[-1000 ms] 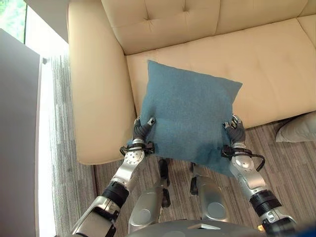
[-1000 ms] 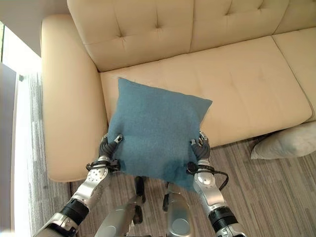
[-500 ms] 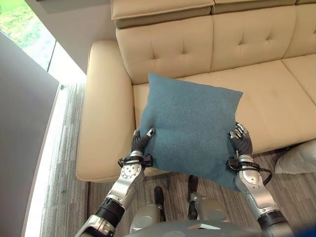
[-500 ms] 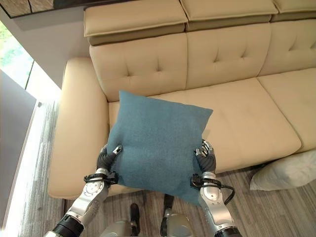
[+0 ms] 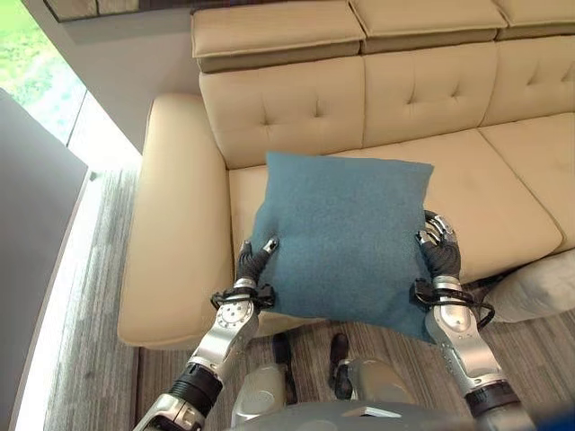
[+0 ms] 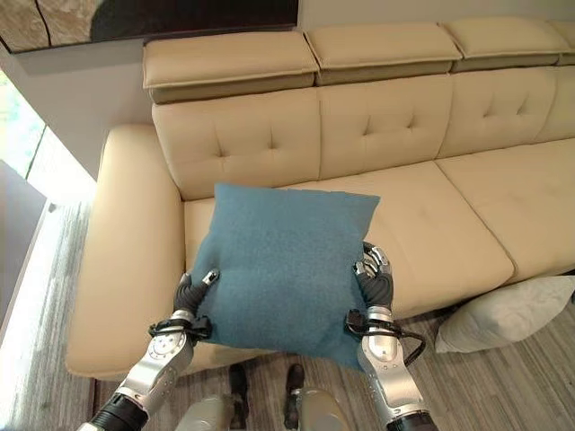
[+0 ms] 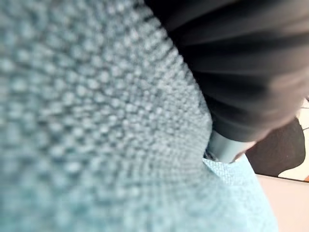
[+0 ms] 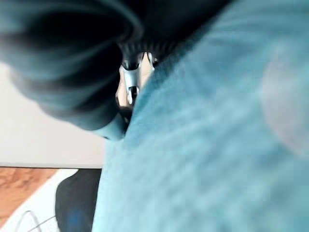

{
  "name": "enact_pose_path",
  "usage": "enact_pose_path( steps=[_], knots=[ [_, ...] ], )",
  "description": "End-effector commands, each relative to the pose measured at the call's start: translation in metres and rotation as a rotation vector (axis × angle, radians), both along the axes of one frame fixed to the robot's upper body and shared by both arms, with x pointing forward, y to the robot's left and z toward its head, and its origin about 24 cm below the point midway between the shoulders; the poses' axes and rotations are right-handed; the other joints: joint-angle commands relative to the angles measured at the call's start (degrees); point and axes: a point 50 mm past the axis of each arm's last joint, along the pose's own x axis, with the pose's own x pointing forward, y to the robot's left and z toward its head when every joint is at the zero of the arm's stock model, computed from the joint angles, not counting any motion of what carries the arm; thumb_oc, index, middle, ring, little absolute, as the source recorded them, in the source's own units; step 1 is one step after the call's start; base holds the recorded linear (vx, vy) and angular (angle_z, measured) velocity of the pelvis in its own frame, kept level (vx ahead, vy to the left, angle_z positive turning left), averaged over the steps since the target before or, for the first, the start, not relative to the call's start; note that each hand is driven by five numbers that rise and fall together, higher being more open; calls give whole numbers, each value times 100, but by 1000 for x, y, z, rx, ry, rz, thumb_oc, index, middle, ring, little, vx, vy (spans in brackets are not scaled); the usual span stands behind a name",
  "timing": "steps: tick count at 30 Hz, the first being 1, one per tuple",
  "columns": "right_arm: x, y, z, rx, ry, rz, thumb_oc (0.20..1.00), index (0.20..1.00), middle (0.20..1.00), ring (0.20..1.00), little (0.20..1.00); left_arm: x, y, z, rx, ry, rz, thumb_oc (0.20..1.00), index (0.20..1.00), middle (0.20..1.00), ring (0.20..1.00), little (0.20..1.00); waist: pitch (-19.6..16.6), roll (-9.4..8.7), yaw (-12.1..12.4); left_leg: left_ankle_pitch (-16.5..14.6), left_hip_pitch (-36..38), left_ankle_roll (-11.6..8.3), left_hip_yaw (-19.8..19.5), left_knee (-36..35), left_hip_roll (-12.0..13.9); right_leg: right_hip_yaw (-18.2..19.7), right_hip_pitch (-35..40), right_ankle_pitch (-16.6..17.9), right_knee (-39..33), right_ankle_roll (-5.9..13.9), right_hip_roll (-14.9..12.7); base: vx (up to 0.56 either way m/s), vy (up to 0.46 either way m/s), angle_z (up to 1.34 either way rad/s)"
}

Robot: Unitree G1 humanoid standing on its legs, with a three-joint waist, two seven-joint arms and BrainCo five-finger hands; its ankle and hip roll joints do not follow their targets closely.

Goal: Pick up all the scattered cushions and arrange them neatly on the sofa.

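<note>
Blue cushion (image 5: 346, 233) pinched between left hand (image 5: 252, 265) and right hand (image 5: 438, 253) fingers, above sofa (image 5: 180, 224).

No readable text, labels, numbers or signs anywhere; nothing legible on any surface in either head view or wrist view

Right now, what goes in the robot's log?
left hand: holds blue cushion | right hand: same | over sofa | grey cushion: floor
</note>
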Motion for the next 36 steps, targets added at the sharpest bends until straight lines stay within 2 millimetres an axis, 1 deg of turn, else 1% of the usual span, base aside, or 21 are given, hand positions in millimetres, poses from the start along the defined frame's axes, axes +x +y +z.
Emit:
enact_pose_path(
  steps=[1, 2, 3, 6, 7, 9, 13, 14, 15, 16, 17, 19, 20, 22, 23, 24, 26, 27, 31, 34, 36],
  knots=[
    [15, 34, 47, 3, -256, 164, 200, 200, 200, 200, 200, 14, -25, 55, -66, -304, -108, 200, 200, 200, 200, 200, -166, 123, 64, -262, 223, -58, 106, 3, 25, 69, 305, -119, 1219, 664, -212, 89, 82, -12],
    [15, 35, 48, 0, -258, 168, 200, 200, 200, 200, 200, 14, -24, 56, -63, -306, -106, 200, 200, 200, 200, 200, -173, 137, 66, -286, 300, -54, 125, -74, -7, 18, 274, -145, 1083, 659, -287, 182, 12, -20],
    [15, 35, 49, -8, -263, 177, 200, 200, 200, 200, 200, 14, -25, 57, -67, -315, -119, 200, 200, 200, 200, 200, -219, 169, 38, -361, 439, -68, 96, -210, -46, -67, 212, -90, 389, 555, -418, 158, -22, -20],
    [15, 34, 51, -6, -268, 172, 200, 200, 200, 200, 200, 13, -26, 57, -73, -314, -120, 200, 200, 200, 200, 200, -204, 186, -5, -391, 491, -77, 55, -228, -57, 51, 94, 45, 131, 553, -395, 150, -76, -8],
    [16, 33, 56, -18, -292, 167, 200, 200, 200, 200, 200, 17, -29, 60, -75, -331, -122, 200, 200, 200, 200, 200, -118, 138, -148, -506, 630, -141, -102, -213, -101, 424, -163, 545, -702, 686, -438, 221, -197, 17],
    [15, 30, 57, -42, -295, 164, 200, 200, 200, 200, 200, 17, -30, 61, -77, -337, -129, 200, 200, 200, 200, 200, -180, 46, -183, -611, 688, -224, -146, -181, -105, 383, 34, 659, -1044, 659, -458, 255, -294, 56],
    [10, 18, 57, -51, -296, 126, 200, 200, 200, 200, 200, 16, -40, 62, -128, -339, -149, 200, 200, 200, 200, 200, -237, 31, -307, -641, 514, -553, -192, 210, 243, 114, 414, 550, -1283, 487, -314, 124, -279, 65],
    [10, 15, 57, -50, -297, 117, 200, 200, 200, 200, 200, 16, -41, 63, -138, -340, -153, 200, 200, 200, 200, 200, -221, 8, -345, -630, 401, -619, -147, 469, 363, 41, 519, 495, -1349, 425, -286, 50, -172, 65],
    [9, 15, 57, -50, -297, 117, 200, 200, 200, 200, 200, 16, -42, 63, -138, -340, -153, 200, 200, 200, 200, 200, -221, 15, -357, -648, 378, -625, -163, 509, 374, 25, 525, 496, -1356, 420, -279, 35, -157, 72],
    [9, 13, 57, -52, -296, 114, 200, 200, 200, 200, 200, 16, -43, 64, -144, -341, -157, 200, 200, 200, 200, 200, -199, -14, -378, -653, 230, -673, -127, 818, 478, -28, 613, 446, -1411, 363, -263, 49, -193, 63],
    [8, 11, 58, -67, -301, 114, 200, 200, 200, 200, 200, 16, -44, 65, -148, -342, -160, 200, 200, 200, 200, 200, -133, -54, -377, -525, 13, -727, -86, 1364, 598, -90, 770, 348, -1460, 233, -206, 72, -259, 42],
    [7, 10, 58, -62, -299, 111, 200, 200, 200, 200, 200, 17, -45, 65, -150, -343, -160, 200, 200, 200, 200, 200, -110, -65, -393, -473, -83, -729, -27, 1561, 671, -140, 839, 300, -1479, 177, -166, 56, -166, 39],
    [5, 7, 55, -62, -285, 105, 200, 200, 200, 200, 200, 16, -46, 65, -155, -340, -168, 200, 200, 200, 200, 200, -103, -79, -425, -455, -192, -678, 178, 1628, 799, -214, 943, 208, -1517, 112, -126, 67, -87, 32],
    [4, 4, 53, -64, -274, 94, 200, 200, 200, 200, 200, 16, -49, 64, -151, -329, -183, 200, 200, 200, 200, 200, -120, -88, -468, -495, -235, -621, 433, 1426, 851, -289, 1016, 156, -1543, 108, -103, 132, -61, 30],
    [3, 3, 53, -64, -271, 89, 200, 200, 200, 200, 200, 16, -49, 63, -147, -325, -189, 200, 200, 200, 200, 200, -141, -68, -482, -561, -248, -676, 458, 1357, 884, -266, 1093, 67, -1565, 150, -76, 169, -1, 37],
    [4, 3, 53, -61, -269, 84, 200, 200, 200, 200, 200, 17, -49, 63, -139, -324, -190, 200, 200, 200, 200, 200, -136, -76, -485, -462, -385, -682, 539, 1300, 902, -279, 1114, 39, -1554, 153, -76, 171, 7, 24],
    [5, 2, 52, -51, -265, 74, 200, 200, 200, 200, 200, 18, -48, 65, -134, -332, -185, 200, 200, 200, 200, 200, -103, -49, -450, -262, -488, -636, 572, 1054, 873, -262, 1010, 19, -1453, 128, -57, 71, 46, 6],
    [4, 3, 49, -50, -256, 77, 200, 200, 200, 200, 200, 16, -47, 64, -129, -326, -189, 200, 200, 200, 200, 200, -130, -9, -460, -268, -328, -612, 538, 777, 796, -228, 1034, -14, -1392, 161, -16, 155, 106, -11],
    [6, 5, 47, -74, -242, 83, 200, 200, 200, 200, 200, 13, -43, 62, -92, -323, -190, 200, 200, 200, 200, 200, -213, -26, -404, -342, -33, -543, 581, 497, 616, -91, 1129, -12, -1374, 223, -63, 195, 91, -24],
    [14, 7, 53, -107, -263, 90, 200, 200, 200, 200, 200, 16, -38, 66, -56, -347, -190, 200, 200, 200, 200, 200, -258, -85, -301, -390, 32, -485, 610, 354, 520, -21, 1096, 26, -1409, 286, -102, 115, 61, -7],
    [27, 10, 65, -160, -309, 107, 200, 200, 200, 200, 200, 24, -35, 75, -22, -389, -184, 200, 200, 200, 200, 200, -233, -124, -232, -397, -97, -448, 600, 276, 472, 1, 895, 103, -1425, 348, -147, -14, 21, 2]
  ],
)
